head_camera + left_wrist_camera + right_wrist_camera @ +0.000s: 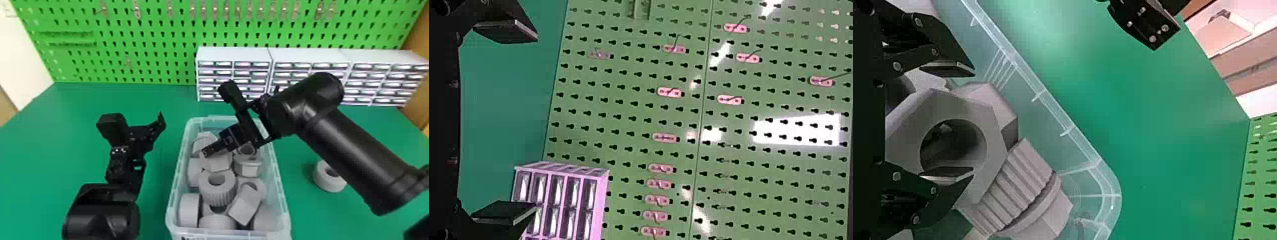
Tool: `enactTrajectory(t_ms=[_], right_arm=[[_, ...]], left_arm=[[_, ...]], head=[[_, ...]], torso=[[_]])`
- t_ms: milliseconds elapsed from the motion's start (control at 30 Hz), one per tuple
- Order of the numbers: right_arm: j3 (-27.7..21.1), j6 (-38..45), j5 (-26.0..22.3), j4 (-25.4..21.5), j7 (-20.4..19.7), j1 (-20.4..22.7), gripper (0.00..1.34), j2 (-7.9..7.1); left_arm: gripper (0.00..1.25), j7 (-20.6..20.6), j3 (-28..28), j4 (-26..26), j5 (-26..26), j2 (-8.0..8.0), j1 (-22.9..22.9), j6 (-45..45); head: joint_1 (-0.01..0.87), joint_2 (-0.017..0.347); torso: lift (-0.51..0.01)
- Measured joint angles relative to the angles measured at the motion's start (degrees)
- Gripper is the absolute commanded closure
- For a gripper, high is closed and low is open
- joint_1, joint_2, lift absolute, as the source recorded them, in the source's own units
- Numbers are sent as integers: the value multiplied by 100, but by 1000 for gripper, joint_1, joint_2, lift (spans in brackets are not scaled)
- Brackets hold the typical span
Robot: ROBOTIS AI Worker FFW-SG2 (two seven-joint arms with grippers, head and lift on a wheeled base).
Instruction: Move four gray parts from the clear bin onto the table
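A: ok so what was going on around the clear bin (pixel 236 234)? start on the left pls

B: the left gripper (pixel 159 123) was hanging over the green tabletop (pixel 32 134), left of the bin and well apart from it. fingers were spread wide. the green pegboard (pixel 127 35) ran along behind the bin.

A: and the gray parts?

B: a whole jumble of them in the bin lol. a thick round one (pixel 188 210) stood on edge by the bin's near left wall. a ribbed one with a flange (pixel 1025 170) leaned in the bin's far left corner, right up against a chunky hex part with a big round hole (pixel 978 110).

A: that's where the right gripper (pixel 206 153) was?

B: yep, dipped into the far half of the bin, fingers spread with the hex part showing between them. one finger overlapped the hole in the wrist view, can't tell if it touched. an upright ribbed part (pixel 220 194) sat around the bin's middle, and a blocky one (pixel 244 206) was tipped just right of that.

A: anything past the bin?

B: white drawer units (pixel 234 54) stood behind it and off to the right, and one gray ring (pixel 322 178) lay on the tabletop right of the bin, partly hidden by the right arm.
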Motion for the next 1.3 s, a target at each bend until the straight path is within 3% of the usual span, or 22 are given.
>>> enactTrajectory(t_ms=[933,1300], right_arm=[[391,-52,-296,182,2,14,565,7],[419,-27,-312,237,-3,3,805,6]], left_arm=[[98,0,-2,0,50,19,-26,-18],[98,0,1,0,61,28,-19,-21]], head=[[693,72],[693,72]], torso=[[-52],[-52]])
